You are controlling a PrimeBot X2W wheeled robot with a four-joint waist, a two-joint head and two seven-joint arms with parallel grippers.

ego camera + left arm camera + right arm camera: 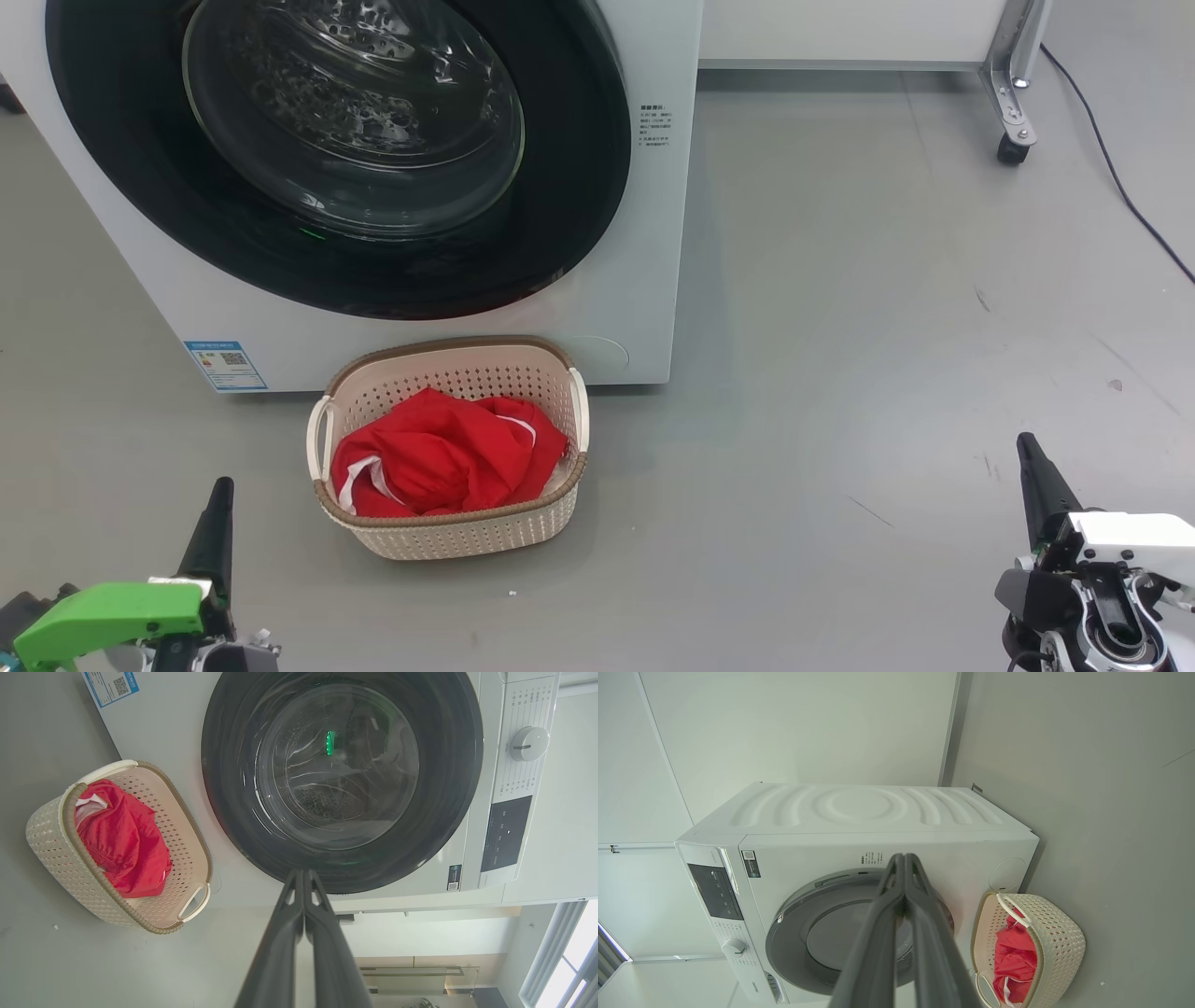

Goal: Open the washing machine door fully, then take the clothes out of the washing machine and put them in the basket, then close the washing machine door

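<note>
Task status: judged complete, with no step visibly outstanding. The large round door, with glossy black rim and clear glass bowl, lies flush against the front of the big white front-loading washing machine and reads as shut. No red shows through the glass.

The small cream perforated plastic basket with brown woven-look rim stands on the grey floor against the machine's front, below the door. It holds the bright red fabric clothes with white trim, bunched together.

The left pincer and the right pincer hang well apart from the machine, fingers pressed together, holding nothing.
</note>
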